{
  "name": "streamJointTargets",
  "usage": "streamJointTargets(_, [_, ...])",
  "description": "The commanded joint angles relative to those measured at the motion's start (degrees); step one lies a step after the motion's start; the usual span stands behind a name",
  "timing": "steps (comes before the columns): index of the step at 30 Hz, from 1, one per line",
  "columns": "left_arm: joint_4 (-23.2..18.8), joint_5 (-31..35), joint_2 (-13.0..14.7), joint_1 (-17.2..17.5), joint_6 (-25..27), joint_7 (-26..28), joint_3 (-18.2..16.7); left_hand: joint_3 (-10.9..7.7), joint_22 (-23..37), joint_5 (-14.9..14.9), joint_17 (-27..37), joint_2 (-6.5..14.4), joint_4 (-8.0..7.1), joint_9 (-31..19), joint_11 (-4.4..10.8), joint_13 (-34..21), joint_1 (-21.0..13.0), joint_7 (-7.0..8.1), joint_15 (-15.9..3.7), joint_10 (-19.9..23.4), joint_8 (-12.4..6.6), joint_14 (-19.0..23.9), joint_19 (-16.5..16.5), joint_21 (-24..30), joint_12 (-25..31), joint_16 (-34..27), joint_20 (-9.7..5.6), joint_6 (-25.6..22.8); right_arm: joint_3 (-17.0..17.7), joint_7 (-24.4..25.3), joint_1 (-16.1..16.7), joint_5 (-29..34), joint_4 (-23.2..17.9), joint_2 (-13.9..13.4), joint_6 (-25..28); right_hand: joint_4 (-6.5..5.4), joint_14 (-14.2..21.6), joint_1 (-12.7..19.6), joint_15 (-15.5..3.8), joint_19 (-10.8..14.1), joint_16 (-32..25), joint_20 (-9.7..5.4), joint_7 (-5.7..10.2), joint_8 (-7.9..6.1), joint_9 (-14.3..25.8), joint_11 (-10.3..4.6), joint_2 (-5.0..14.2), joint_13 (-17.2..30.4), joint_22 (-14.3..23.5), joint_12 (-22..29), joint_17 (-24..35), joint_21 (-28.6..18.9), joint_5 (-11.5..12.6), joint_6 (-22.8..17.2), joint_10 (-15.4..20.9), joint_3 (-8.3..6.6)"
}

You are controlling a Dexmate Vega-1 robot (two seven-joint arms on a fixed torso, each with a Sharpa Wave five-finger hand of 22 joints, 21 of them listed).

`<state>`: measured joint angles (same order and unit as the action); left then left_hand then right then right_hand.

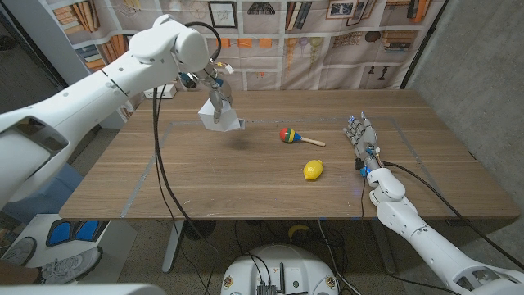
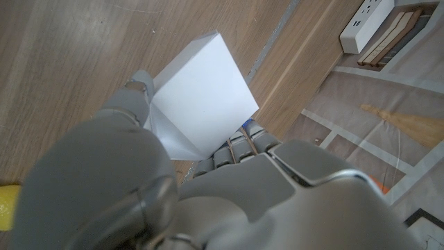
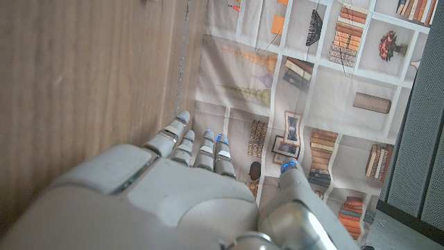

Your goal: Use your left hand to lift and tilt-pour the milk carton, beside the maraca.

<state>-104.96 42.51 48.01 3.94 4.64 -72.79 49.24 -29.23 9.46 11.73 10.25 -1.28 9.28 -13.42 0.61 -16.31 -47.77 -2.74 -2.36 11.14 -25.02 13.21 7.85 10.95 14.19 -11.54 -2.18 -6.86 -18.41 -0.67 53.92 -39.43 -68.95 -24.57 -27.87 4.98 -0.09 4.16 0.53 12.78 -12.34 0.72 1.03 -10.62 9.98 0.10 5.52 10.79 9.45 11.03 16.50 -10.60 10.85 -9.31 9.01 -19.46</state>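
A printed backdrop of bookshelves and framed pictures (image 1: 327, 24) hangs behind a long wooden bench (image 1: 246, 180) with a faint taped rectangle marked on its top. The left arm reaches in over the bench's far left part, and the left robot hand (image 1: 215, 97) grips the plain white milk carton (image 1: 219, 117), fingers coming down on it from above. The carton is lifted clear of the wood and tipped at a slant, with its shadow lying on the bench just below it. In the left wrist view the carton (image 2: 201, 97) shows as a smooth white block pressed between the thumb on one side and the other fingers (image 2: 239, 147) on the other. The right robot hand (image 1: 361, 136) waits near the bench's right side, its fingers straight, apart and holding nothing; the right wrist view shows them (image 3: 187, 142) reaching along the wood. A yellow lemon (image 1: 313, 170) lies near the bench's middle. A small maraca with a red, green and blue head and a pale wooden handle (image 1: 295, 137) lies beyond the lemon, to the right of the carton and apart from it.
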Motion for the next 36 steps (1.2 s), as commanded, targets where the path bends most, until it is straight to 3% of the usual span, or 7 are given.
streamJointTargets(1, [-1.55, 7.13, -1.69, 1.09, -2.21, -2.38, 0.74, 0.37, 0.34, 0.45, 0.24, 0.78, 0.08, -0.13, 0.31, -0.17, 0.20, 0.10, -0.17, 0.56, -0.47, 0.85, 0.65, 0.39, 0.13, -0.25, -0.68, -0.42, 0.29, -0.55, 0.60, -0.65, 0.04, 0.14, -0.43, 0.24, -0.03, 0.02, 0.26, 0.25, -0.60, 0.13, -0.02, -0.31, 0.15, 0.10, 1.31, 0.12, 0.18, 0.25, -0.01, -0.29, 0.38, -0.39, 0.47, -0.14])
streamJointTargets(13, [-4.44, 16.24, -2.93, 3.89, -2.51, -3.38, 0.42, 0.71, 0.34, 0.46, 0.23, 0.87, 0.08, -0.10, 0.27, -0.28, 0.35, -0.06, -0.26, 0.65, -0.59, 1.16, 1.12, 0.46, 0.09, -0.30, -0.54, -0.41, 0.71, -0.69, 1.87, -1.24, -0.65, 0.20, -1.10, 0.24, 0.01, 0.01, 0.41, 0.32, -0.63, 0.21, -0.11, -0.33, 0.15, 0.17, 1.32, 0.13, 0.18, 0.26, -0.07, -0.29, 0.37, -0.58, 0.55, -0.16])
streamJointTargets(26, [-1.67, 20.77, -6.04, 3.81, -5.48, -5.94, 1.10, 1.04, 0.35, 0.46, 0.21, 0.87, 0.11, -0.06, 0.33, -0.37, 0.48, -0.15, -0.26, 0.97, -0.82, 1.38, 1.54, 0.52, 0.14, -0.30, -0.54, -0.72, 1.10, -0.94, 2.39, -1.60, -0.93, 0.04, -1.48, 0.24, 0.01, -0.02, 0.41, 0.42, -0.66, 0.28, -0.06, -0.31, 0.16, 0.07, 1.34, 0.13, 0.17, 0.24, -0.11, -0.30, 0.37, -0.65, 0.56, -0.18])
streamJointTargets(36, [-2.00, 22.52, -5.42, 1.93, -3.96, -6.17, 5.12, 1.26, 0.36, 0.48, 0.21, 1.02, 0.11, -0.03, 0.28, -0.44, 0.56, -0.22, -0.24, 0.99, -0.88, 1.43, 1.65, 0.47, 0.08, -0.25, -0.43, -0.67, 1.16, -2.06, 1.72, -2.09, 0.49, 0.53, -2.05, 0.25, 0.04, -0.02, 0.38, 0.49, -0.68, 0.23, -0.04, -0.28, 0.16, 0.13, 1.35, 0.14, 0.17, 0.25, -0.15, -0.30, 0.36, -0.66, 0.61, -0.19])
